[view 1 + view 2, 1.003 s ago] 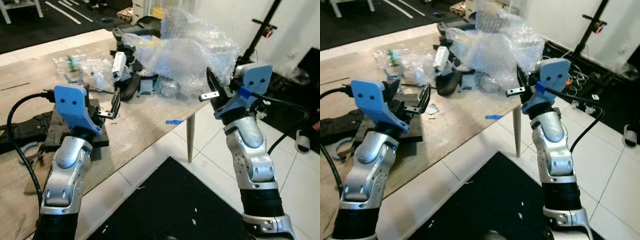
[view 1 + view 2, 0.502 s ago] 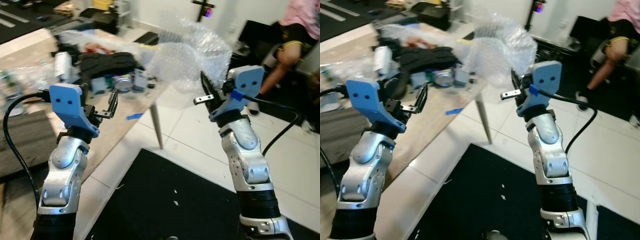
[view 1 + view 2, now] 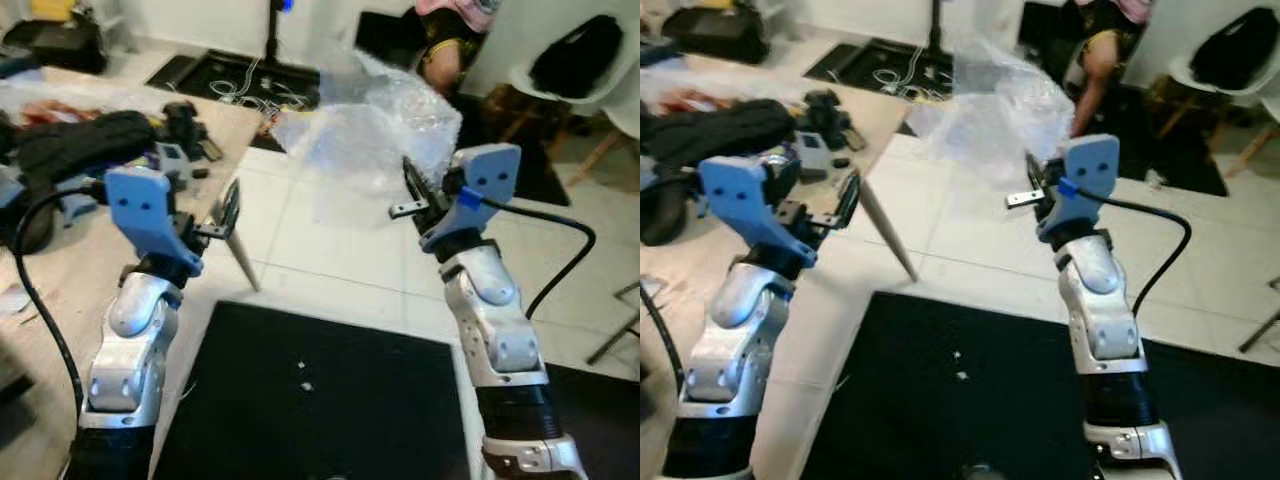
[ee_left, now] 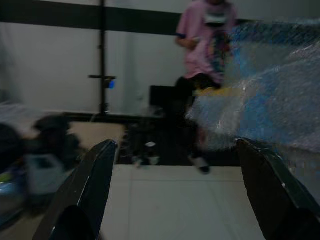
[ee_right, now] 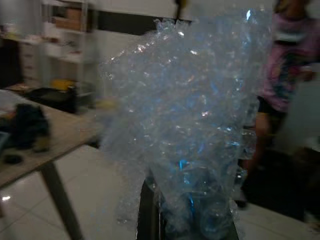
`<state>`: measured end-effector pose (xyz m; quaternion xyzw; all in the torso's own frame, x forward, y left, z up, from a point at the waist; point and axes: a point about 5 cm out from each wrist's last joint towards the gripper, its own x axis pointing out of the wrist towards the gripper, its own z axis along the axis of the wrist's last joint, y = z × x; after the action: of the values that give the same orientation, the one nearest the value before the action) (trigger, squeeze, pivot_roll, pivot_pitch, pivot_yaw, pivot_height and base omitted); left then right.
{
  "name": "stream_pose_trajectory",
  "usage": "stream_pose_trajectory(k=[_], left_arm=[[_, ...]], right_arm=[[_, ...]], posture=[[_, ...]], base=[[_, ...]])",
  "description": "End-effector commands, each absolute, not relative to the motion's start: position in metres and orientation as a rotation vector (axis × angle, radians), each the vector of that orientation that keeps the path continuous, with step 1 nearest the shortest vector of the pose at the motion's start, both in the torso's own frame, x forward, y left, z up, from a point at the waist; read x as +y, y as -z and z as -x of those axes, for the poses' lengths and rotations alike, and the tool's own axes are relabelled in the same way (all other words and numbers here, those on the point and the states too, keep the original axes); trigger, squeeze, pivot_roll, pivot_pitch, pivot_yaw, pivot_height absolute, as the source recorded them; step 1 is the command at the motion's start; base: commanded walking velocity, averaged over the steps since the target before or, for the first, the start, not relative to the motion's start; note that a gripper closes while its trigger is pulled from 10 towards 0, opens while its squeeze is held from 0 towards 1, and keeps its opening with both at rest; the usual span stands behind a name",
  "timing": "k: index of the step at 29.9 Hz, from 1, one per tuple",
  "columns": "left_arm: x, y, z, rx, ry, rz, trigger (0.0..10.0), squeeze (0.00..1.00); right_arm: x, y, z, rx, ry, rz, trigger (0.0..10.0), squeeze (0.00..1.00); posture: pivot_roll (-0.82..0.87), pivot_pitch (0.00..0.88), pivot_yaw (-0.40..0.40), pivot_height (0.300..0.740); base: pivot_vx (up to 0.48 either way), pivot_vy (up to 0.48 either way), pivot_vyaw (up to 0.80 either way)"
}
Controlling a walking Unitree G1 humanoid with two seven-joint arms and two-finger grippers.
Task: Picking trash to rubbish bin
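A big sheet of bubble wrap [image 3: 375, 125] is held up in the air, over the white floor [image 3: 330, 250] and away from the table [image 3: 60, 270]. It is clear and shiny, with lots of little bubbles. It is crumpled and puffed out wide at the top, and squeezed thin at the bottom where it is gripped. It looks a bit blue in the right wrist view.

The right gripper [image 3: 412, 192] is raised in front of the robot. Its two black fingers are pinched tight on the bottom of the wrap, and the rest stands up above them.

The left gripper [image 3: 228, 210] is raised too, near the table corner. Its fingers [image 4: 92, 187] are spread wide apart. Nothing is held between them and nothing is touched.

Black things and small bits are piled on the table at the left. A black mat [image 3: 330, 400] lies on the floor below the arms. A person [image 4: 202, 55] in a pink top is seen behind the wrap, partly hidden by it.
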<state>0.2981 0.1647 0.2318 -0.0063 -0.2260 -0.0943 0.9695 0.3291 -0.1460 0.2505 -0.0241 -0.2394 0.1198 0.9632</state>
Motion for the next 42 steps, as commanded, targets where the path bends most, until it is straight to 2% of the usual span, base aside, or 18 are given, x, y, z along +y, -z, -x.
stream_pose_trajectory(k=[1,15,19,24,30,35,42], left_arm=[[0.165,-0.223,-0.298,-0.420,0.184,0.007,10.0,0.00],[0.166,-0.208,-0.297,-0.369,0.184,0.008,10.0,0.00],[0.169,-0.185,-0.294,-0.293,0.171,0.001,10.0,0.00],[0.179,-0.126,-0.278,-0.096,0.125,-0.026,10.0,0.00],[0.180,-0.106,-0.272,-0.021,0.119,-0.046,10.0,0.00],[0.178,-0.106,-0.276,-0.017,0.162,-0.070,10.0,0.00],[0.190,-0.101,-0.285,0.002,0.176,-0.105,10.0,0.00]], right_arm=[[-0.146,-0.241,-0.329,-0.441,-0.251,0.056,10.0,0.00],[-0.146,-0.210,-0.329,-0.331,-0.261,0.049,10.0,0.00],[-0.152,-0.182,-0.327,-0.240,-0.252,0.054,10.0,0.00],[-0.164,-0.121,-0.315,-0.027,-0.260,0.083,10.0,0.00],[-0.169,-0.098,-0.308,0.054,-0.264,0.112,10.0,0.00],[-0.172,-0.086,-0.305,0.066,-0.218,0.087,10.0,0.00],[-0.171,-0.072,-0.299,0.074,-0.166,0.033,10.0,0.00]], posture=[[0.02,0.145,-0.057,0.740],[0.02,0.148,-0.053,0.740],[0.02,0.145,-0.053,0.740],[0.03,0.143,-0.055,0.740],[0.04,0.144,-0.050,0.740],[0.05,0.133,0.003,0.740],[0.06,0.127,0.091,0.740]], base=[[0.000,0.000,-0.80],[0.000,0.000,-0.80],[0.000,0.000,-0.80],[0.000,0.000,-0.80],[0.000,0.000,-0.80],[0.000,0.000,-0.80],[0.000,0.000,-0.80]])
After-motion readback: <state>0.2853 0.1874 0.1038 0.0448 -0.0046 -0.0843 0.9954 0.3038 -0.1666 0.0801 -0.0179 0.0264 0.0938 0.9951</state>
